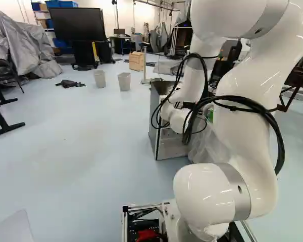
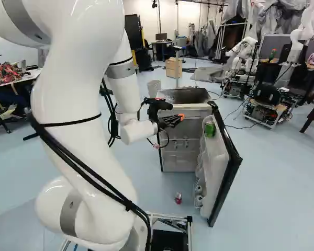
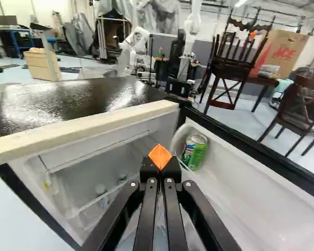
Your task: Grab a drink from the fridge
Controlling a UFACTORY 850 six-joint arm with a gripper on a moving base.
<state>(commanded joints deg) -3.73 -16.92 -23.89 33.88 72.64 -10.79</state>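
- The fridge (image 2: pixel 184 96) stands open ahead of my base, so reaching a drink needs no more pulling, as I judge it.
- Its door (image 2: pixel 214 163) is swung wide, on the fridge's right side as I face it, with shelves on its inner face.
- My pincer (image 3: pixel 160 157) hangs by the fridge's opening, fingers closed tip to tip, with nothing between them. The grab itself is undone.
- The drink I most likely want, a green can (image 3: pixel 198 156), sits in the fridge door's upper shelf, ahead of my tips. Left to do: spread my fingers, move in around it, close, lift it clear.
- A small red can (image 2: pixel 178 198) is on the floor, near the fridge door's lower end.
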